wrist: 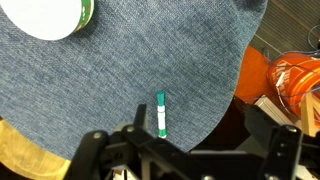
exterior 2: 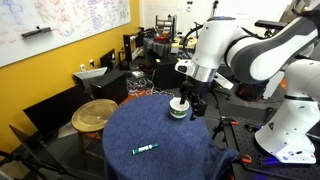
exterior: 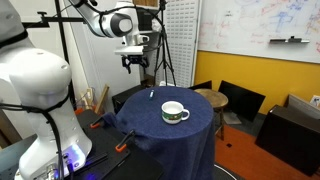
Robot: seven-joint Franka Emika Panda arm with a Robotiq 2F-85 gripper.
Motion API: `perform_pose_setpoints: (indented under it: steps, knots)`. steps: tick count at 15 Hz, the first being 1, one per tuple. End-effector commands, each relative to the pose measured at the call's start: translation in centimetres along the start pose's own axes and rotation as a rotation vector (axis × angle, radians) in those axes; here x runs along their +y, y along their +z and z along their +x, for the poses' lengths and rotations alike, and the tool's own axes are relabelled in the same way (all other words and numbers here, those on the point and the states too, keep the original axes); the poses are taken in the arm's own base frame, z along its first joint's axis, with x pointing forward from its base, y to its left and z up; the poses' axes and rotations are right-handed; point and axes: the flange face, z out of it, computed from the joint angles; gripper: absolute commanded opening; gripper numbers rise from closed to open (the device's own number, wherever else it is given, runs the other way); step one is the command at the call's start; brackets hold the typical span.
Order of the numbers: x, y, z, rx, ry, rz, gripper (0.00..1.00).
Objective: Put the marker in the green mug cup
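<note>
The marker (wrist: 161, 115), a short stick with a white body and green ends, lies flat on the blue cloth-covered round table (wrist: 120, 70). It shows in both exterior views (exterior: 151, 95) (exterior 2: 145, 150). The green mug cup (exterior: 175, 112), white inside, stands upright on the table a short way from the marker. It also shows in an exterior view (exterior 2: 180, 107) and at the top left edge of the wrist view (wrist: 50, 15). My gripper (wrist: 190, 160) hangs well above the table near the marker's side (exterior: 135, 62). Its fingers are spread wide and hold nothing.
Orange-handled clamps (exterior: 100, 123) (exterior: 122, 148) grip the edge of the black board at the robot's base. A round wooden stool (exterior 2: 95, 113) stands beside the table. Black panels (exterior: 240, 100) stand near the wall. An orange object (wrist: 300, 80) lies beyond the table edge.
</note>
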Motion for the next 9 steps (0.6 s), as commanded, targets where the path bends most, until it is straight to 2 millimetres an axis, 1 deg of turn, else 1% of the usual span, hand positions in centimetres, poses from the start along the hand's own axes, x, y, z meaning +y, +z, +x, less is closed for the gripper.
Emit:
perform_pose_setpoints:
  steps: [1,5,9]
  knots:
    - [1.3,1.3,0.1,0.012,0.013,0.012,1.0]
    - [2.6,3.4,0.7,0.021,0.0,0.032,1.0]
    - [4.2,6.0,2.0,0.026,-0.027,0.062,1.0]
